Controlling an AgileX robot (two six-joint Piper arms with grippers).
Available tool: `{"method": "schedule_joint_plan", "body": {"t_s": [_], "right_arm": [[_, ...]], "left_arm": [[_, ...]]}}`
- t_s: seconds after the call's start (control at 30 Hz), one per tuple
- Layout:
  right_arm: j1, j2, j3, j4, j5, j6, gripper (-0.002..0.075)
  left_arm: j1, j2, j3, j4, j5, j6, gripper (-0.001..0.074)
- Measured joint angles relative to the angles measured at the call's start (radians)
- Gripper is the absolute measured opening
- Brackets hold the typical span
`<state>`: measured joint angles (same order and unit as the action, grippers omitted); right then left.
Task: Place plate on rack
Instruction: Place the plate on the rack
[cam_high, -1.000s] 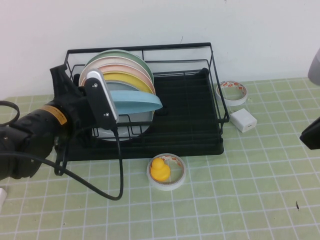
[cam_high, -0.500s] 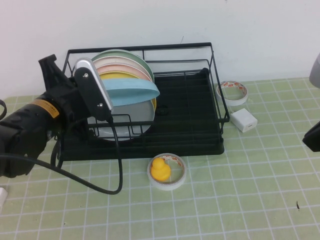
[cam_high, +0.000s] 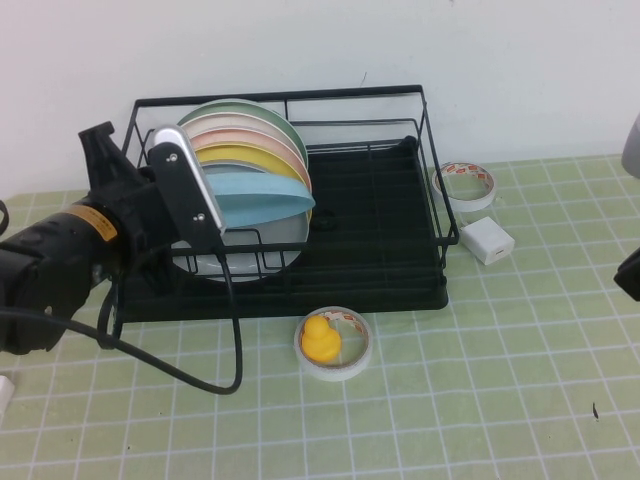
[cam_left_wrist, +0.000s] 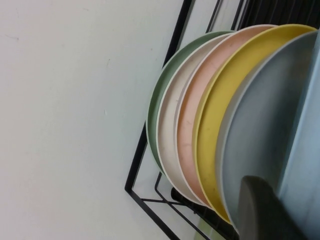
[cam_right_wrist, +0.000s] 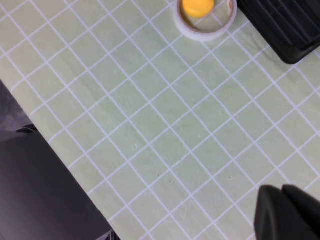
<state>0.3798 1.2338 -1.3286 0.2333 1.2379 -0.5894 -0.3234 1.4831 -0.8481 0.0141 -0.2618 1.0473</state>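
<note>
The light blue plate (cam_high: 262, 194) hangs tilted over the left part of the black wire rack (cam_high: 380, 94), just in front of the plates standing there. My left gripper (cam_high: 222, 208) is shut on the plate's left edge. In the left wrist view the plate (cam_left_wrist: 306, 150) fills the edge beside one dark finger (cam_left_wrist: 260, 210). Green, white, pink, yellow (cam_left_wrist: 212, 145) and grey (cam_left_wrist: 260, 125) plates stand in the rack. My right gripper (cam_right_wrist: 290, 212) is shut and empty, high over the mat at the far right (cam_high: 630, 275).
A tape roll with a yellow duck in it (cam_high: 332, 343) lies in front of the rack and shows in the right wrist view (cam_right_wrist: 204, 15). Another tape roll (cam_high: 466, 185) and a white charger (cam_high: 486, 240) lie right of the rack. The rack's right half holds no plates.
My left arm has drawn back to the left, carrying the light blue plate a little left and up. My right gripper has slid further toward the right edge.
</note>
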Motion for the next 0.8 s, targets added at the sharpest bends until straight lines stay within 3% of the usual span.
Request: {"method": "schedule_joint_plan", "body": {"t_s": [0.33,0.6,0.8], "right_arm": [[0.000,0.000,0.000,-0.024,-0.004,0.000,0.0003],[0.000,0.000,0.000,-0.025,-0.042,0.002,0.0003],[0.000,0.000,0.016,-0.025,-0.052,0.002,0.0002]], "left_arm": [[0.000,-0.013,0.000,-0.002,-0.014,0.055,0.0082],[0.000,-0.039,0.000,-0.002,0.108,0.057,0.0082],[0.000,-0.043,0.000,-0.002,0.098,0.055,0.0082]]}}
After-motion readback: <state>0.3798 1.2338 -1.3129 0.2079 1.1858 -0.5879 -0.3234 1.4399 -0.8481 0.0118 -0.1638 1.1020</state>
